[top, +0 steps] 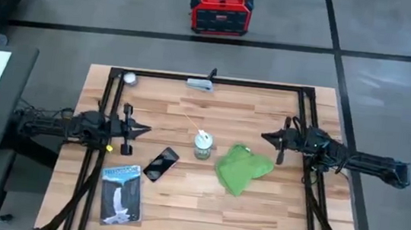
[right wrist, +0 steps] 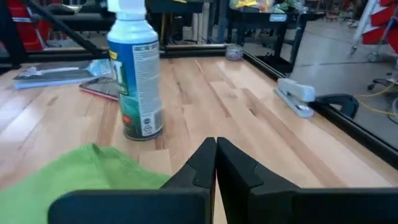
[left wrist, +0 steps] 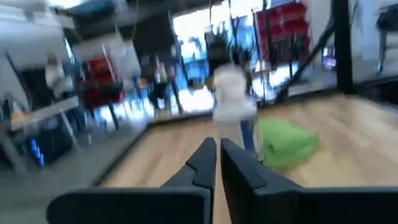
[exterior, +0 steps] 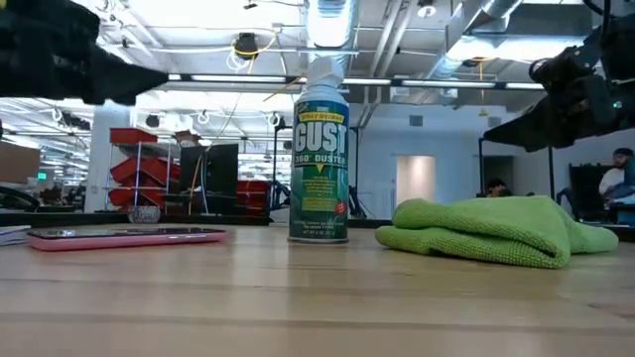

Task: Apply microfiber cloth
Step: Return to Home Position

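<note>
The bright green microfiber cloth [top: 242, 169] lies rumpled on the table right of centre, also seen in the low view [exterior: 496, 230] and the right wrist view [right wrist: 81, 180]. My left gripper [top: 147, 131] hovers shut above the table's left part, left of the duster can. My right gripper [top: 264, 136] hovers shut above the table, just beyond the cloth's far right corner. Neither touches anything. A pink phone [top: 160, 163] lies flat left of the can.
A duster spray can [top: 202, 145] stands upright between phone and cloth. A blue-grey booklet [top: 121, 193] lies at the near left. A stapler [top: 200, 84] and a small round container sit at the far edge. A black frame [top: 305, 118] borders the table.
</note>
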You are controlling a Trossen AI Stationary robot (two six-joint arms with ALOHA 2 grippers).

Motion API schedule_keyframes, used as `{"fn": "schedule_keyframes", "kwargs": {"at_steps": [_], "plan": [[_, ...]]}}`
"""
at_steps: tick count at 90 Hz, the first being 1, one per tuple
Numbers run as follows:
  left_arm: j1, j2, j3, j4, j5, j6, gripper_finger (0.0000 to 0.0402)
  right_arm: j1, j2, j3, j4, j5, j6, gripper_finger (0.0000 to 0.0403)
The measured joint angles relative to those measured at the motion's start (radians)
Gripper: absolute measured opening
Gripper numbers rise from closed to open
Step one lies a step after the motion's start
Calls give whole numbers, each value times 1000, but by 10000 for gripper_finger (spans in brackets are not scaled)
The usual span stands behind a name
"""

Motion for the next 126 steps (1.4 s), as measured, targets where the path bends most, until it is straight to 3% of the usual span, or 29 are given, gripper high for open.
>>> {"fn": "schedule_keyframes", "kwargs": {"at_steps": [37, 51, 78, 126], "plan": [[13, 26, 0, -3, -3, -49, 0, -1, 29, 0, -11, 2, 72, 0], [22, 31, 0, -4, -4, 24, 0, -1, 34, -1, -14, 2, 72, 0], [22, 31, 0, -5, -5, -70, 0, -1, 34, -1, -18, 1, 75, 0], [22, 31, 0, -7, -6, -68, 0, -1, 34, -1, -20, 1, 72, 0]]}}
